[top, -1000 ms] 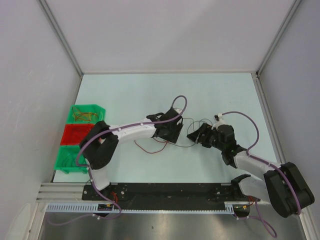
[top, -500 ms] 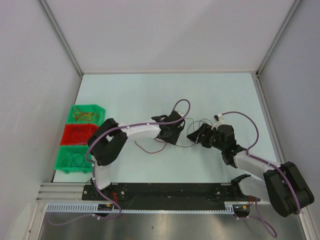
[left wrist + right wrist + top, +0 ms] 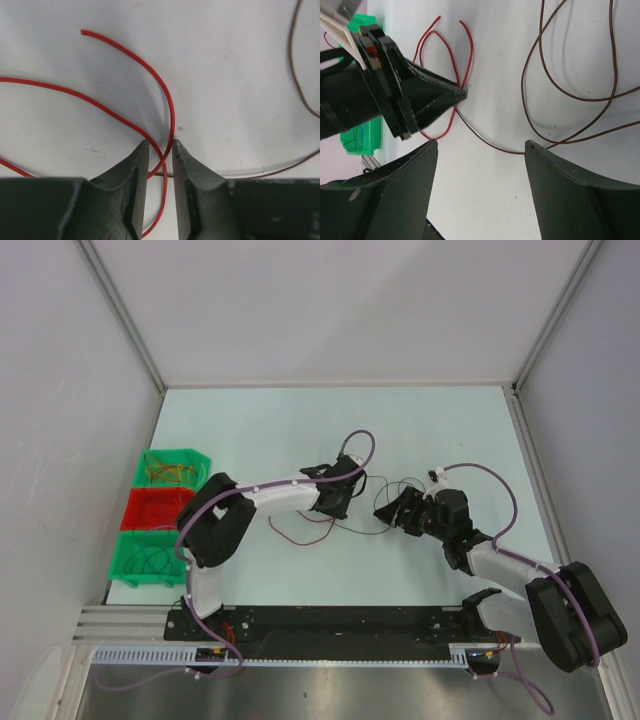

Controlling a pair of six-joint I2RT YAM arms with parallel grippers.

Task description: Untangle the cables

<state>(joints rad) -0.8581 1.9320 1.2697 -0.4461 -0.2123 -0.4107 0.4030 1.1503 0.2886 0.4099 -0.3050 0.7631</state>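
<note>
Your left gripper [image 3: 160, 150], matte black jaws nearly closed, straddles one thin glossy red cable [image 3: 167, 105]; your right gripper [image 3: 480, 150] gapes empty.

Bright, even light; soft shadows; wrist views slightly blurred.

far table [image 3: 330, 420]: open
between arms: maroon cables [image 3: 385, 490] strewn
left edge: green and red bins [image 3: 160, 515] block
walls: enclose three sides

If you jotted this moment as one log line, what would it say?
left gripper: jaws nearly shut around red cable on table | right gripper: open, holding nothing, beside maroon cables
</note>
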